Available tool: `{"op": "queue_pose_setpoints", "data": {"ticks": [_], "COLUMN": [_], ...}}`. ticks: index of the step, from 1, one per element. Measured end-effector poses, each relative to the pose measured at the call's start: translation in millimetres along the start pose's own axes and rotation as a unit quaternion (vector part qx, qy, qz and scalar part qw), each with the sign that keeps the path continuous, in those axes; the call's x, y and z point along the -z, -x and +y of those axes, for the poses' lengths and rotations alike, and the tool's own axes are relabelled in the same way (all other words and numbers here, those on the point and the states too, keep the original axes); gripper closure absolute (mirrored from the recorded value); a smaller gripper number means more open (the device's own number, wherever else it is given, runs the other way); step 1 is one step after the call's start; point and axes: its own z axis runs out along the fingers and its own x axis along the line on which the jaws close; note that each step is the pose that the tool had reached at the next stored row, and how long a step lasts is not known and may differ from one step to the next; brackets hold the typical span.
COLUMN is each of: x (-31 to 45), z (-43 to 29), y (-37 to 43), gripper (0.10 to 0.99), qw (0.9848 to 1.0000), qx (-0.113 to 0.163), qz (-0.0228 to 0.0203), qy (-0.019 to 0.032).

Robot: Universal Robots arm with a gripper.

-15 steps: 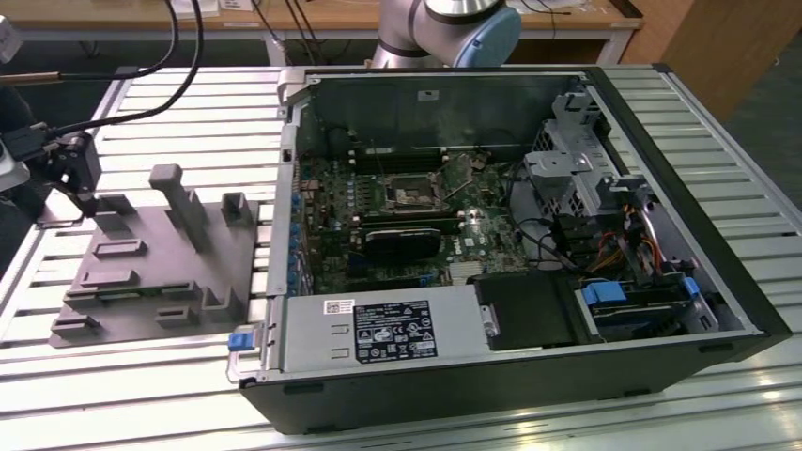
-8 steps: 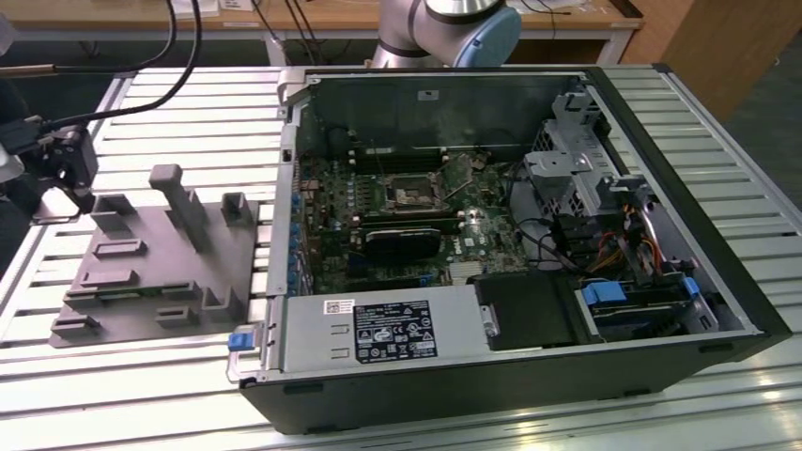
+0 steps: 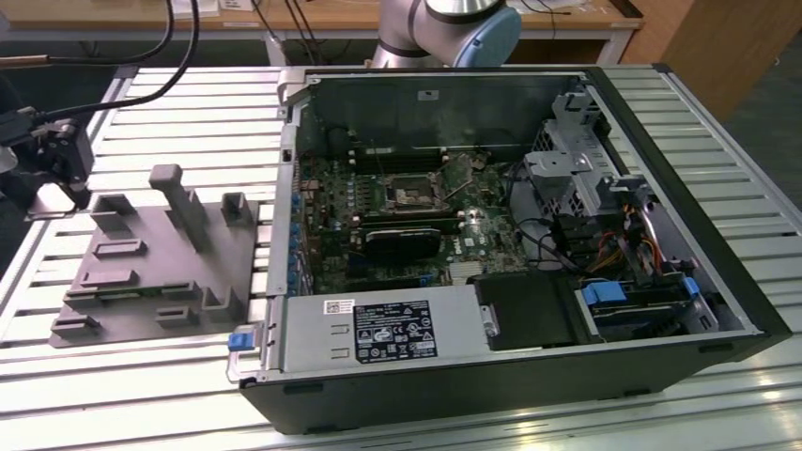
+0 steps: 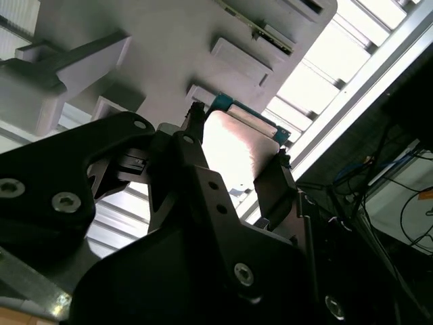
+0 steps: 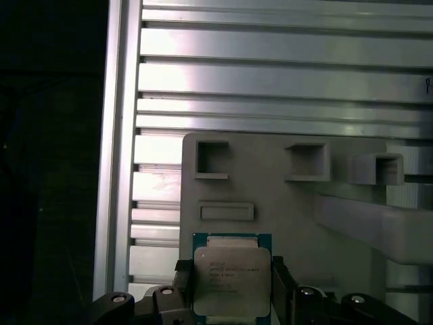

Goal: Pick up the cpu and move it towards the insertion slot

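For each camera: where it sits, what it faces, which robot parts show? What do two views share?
Exterior view: off the arm, looking down on the computer case; arm shows.
First wrist view: on the wrist, facing the grey fixture; gripper shows.
Second wrist view: on the wrist, facing that fixture; gripper shows.
Shared: both wrist views show the gripped cpu.

High exterior view; both close wrist views share the cpu (image 5: 232, 281) (image 4: 233, 145).
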Motion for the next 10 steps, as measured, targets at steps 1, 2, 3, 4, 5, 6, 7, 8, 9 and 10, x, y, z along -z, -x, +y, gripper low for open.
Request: {"op": "queue_pose_setpoints", "data": {"ticks": [1,2,3,4,5,6,7,8,9,10], "x": [1.7,3.2,4.8,6.3,7.8,9.2,10.8,12.3,14.0,15.5], "z": [0.1,0.1,0.2,0.3,0.4,0.4,0.5,0.6,0.7,0.8], "y": [0.0,0.0,0.0,0.0,0.0,0.0,0.0,0.0,0.0,0.0], "gripper": [0.541,0.541,0.541,0.541,0.541,0.541,0.541,0.541,0.541,0.541], "qw": [1.0,1.0,1.0,1.0,1.0,1.0,1.0,1.0,1.0,1.0], "qx": [0.0,0.0,0.0,0.0,0.0,0.0,0.0,0.0,0.0,0.0], "qz": [0.0,0.0,0.0,0.0,0.0,0.0,0.0,0.0,0.0,0.0], "qy": [0.0,0.0,0.0,0.0,0.0,0.0,0.0,0.0,0.0,0.0]}}
